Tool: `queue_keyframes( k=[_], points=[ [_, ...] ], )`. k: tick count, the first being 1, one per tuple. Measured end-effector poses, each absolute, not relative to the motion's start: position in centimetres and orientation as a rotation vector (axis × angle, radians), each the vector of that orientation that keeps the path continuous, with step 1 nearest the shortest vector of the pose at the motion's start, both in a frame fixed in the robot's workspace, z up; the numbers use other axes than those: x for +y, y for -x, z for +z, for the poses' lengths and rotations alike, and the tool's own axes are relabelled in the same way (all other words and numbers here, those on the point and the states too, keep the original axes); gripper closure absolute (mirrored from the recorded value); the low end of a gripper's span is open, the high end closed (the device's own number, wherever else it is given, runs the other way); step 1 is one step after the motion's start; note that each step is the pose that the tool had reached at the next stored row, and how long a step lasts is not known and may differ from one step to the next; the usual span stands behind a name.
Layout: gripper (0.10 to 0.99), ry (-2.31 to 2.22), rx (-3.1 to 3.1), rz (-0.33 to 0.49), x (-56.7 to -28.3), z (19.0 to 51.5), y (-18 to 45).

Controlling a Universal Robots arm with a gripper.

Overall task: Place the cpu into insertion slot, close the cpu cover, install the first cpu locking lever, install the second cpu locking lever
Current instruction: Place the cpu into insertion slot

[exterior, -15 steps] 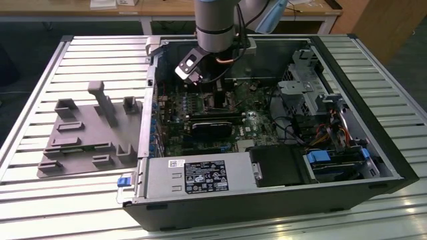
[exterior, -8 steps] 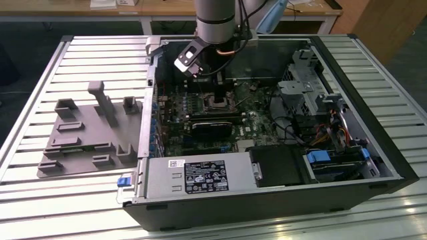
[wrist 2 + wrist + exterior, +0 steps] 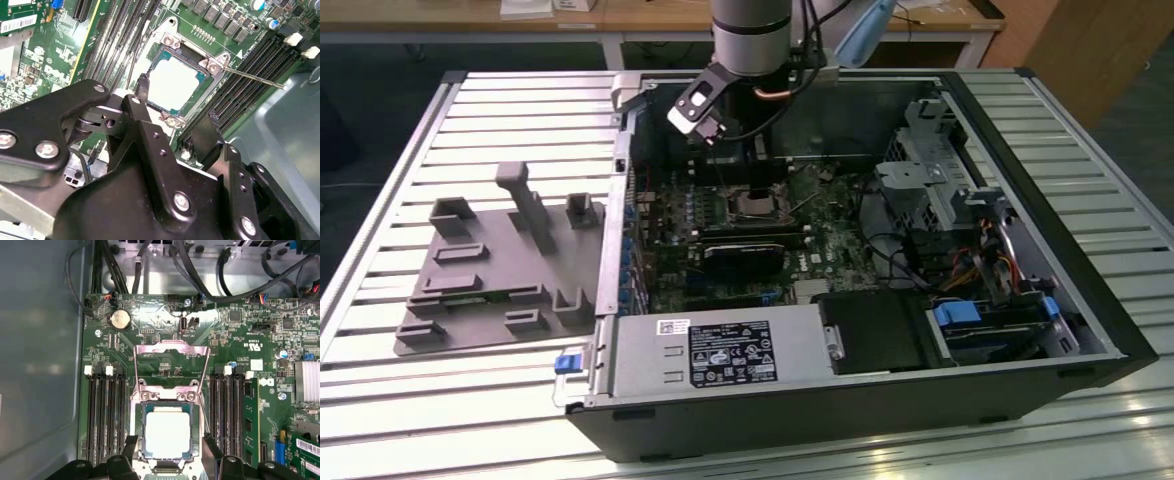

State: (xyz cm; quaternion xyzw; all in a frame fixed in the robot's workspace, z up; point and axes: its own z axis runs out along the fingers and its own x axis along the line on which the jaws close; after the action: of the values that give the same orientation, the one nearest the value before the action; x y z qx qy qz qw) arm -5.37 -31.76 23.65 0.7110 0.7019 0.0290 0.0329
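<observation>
gripper (image 3: pixel 169 442): fingers spread wide, holding nothing, one on either side of the cpu
cpu (image 3: pixel 167 435): seated flat in the insertion slot (image 3: pixel 165 392)
cpu cover (image 3: pixel 171 346): hinged open, clear of the cpu

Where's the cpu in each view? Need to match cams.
Exterior view: small flat square silver-grey cpu, just beyond the black rectangular heatsink block.
First wrist view: cpu between two banks of long black memory slots.
Second wrist view: cpu between those banks, beside a thin metal lever.
Shared landmark: the silvery-rimmed insertion slot holding it.
</observation>
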Motion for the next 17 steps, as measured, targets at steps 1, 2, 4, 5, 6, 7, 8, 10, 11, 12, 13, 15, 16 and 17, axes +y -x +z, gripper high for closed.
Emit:
queue_keyframes(
  k=[1,2,4,5,6,7,8,10,11,12,13,15,16,17],
  points=[
    [0.475,-2.188,2.16,0.089,-31.76,23.65,5.37],
    [0.475,-2.188,2.16,0.089,-31.76,23.65,5.37],
    [0.475,-2.188,2.16,0.089,-31.76,23.65,5.37],
    [0.475,-2.188,2.16,0.089,-31.76,23.65,5.37],
    [0.486,-2.188,2.16,0.089,-31.76,23.66,5.37],
    [0.549,-2.188,2.16,0.089,-31.76,23.66,5.37],
    [0.549,-2.188,2.16,0.089,-31.76,23.66,5.37],
    [0.671,-2.188,2.16,0.089,-31.76,23.66,5.37],
    [0.671,-2.188,2.16,0.089,-31.76,23.66,5.37],
    [0.729,-2.188,2.16,0.089,-31.76,23.66,5.37],
    [0.784,-2.188,2.16,0.089,-31.76,23.66,5.37],
    [0.843,-2.188,2.16,0.089,-31.76,23.66,5.37],
    [0.902,-2.188,2.16,0.089,-31.76,23.66,5.37],
    [0.961,-2.188,2.16,0.089,-31.76,23.66,5.37]
  ],
)
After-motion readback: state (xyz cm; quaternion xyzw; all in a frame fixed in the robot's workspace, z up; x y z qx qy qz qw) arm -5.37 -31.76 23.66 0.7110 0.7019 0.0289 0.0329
